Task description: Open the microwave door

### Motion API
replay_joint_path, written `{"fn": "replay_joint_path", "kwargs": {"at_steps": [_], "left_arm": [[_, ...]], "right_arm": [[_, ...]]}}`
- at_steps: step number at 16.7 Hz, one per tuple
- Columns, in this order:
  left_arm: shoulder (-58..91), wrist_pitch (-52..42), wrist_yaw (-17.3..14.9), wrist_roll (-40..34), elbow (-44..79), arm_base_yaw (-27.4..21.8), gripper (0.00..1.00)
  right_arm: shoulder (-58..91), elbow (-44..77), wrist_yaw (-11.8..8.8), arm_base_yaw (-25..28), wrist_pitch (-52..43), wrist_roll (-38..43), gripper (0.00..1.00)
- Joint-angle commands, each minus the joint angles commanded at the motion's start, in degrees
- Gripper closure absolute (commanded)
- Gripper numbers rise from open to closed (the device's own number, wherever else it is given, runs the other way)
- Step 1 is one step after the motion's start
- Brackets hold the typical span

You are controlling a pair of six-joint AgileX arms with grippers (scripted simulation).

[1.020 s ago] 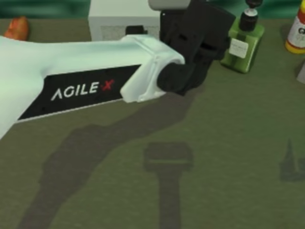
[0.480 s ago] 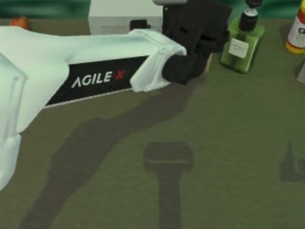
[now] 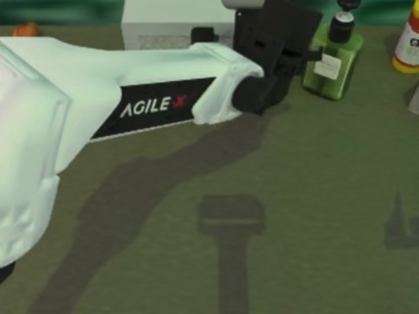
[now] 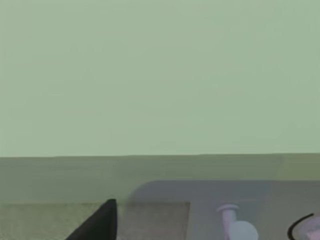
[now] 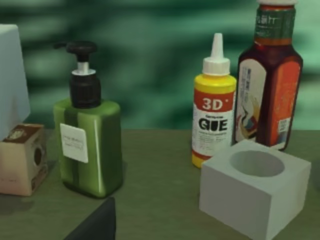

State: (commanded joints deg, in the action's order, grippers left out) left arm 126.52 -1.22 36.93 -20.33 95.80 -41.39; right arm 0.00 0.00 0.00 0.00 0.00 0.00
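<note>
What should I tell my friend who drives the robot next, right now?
Left pincer: reached over to the microwave at the table's far edge, left of the green pump bottle. Its fingers are hidden from above, so open or shut is unclear.
Right pincer: parked off to the right, not seen from above; only one dark fingertip shows in its own camera.
The left wrist view sits close to the microwave front, with a knob in sight.
Done: the reach. Whether the microwave door has moved can't be seen.
Left: get the door fully open.

Green pump bottle (image 5: pixel 90 150), yellow glue bottle (image 5: pixel 214 107), dark sauce bottle (image 5: pixel 267 80), grey hollowed block (image 5: pixel 255 186).
</note>
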Motion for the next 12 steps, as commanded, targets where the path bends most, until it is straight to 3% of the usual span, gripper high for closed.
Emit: {"fn": "replay_joint_path", "kwargs": {"at_steps": [12], "left_arm": [[0.0,0.0,0.0,0.0,0.0,0.0,0.9]], "right_arm": [[0.0,0.0,0.0,0.0,0.0,0.0,0.0]]}}
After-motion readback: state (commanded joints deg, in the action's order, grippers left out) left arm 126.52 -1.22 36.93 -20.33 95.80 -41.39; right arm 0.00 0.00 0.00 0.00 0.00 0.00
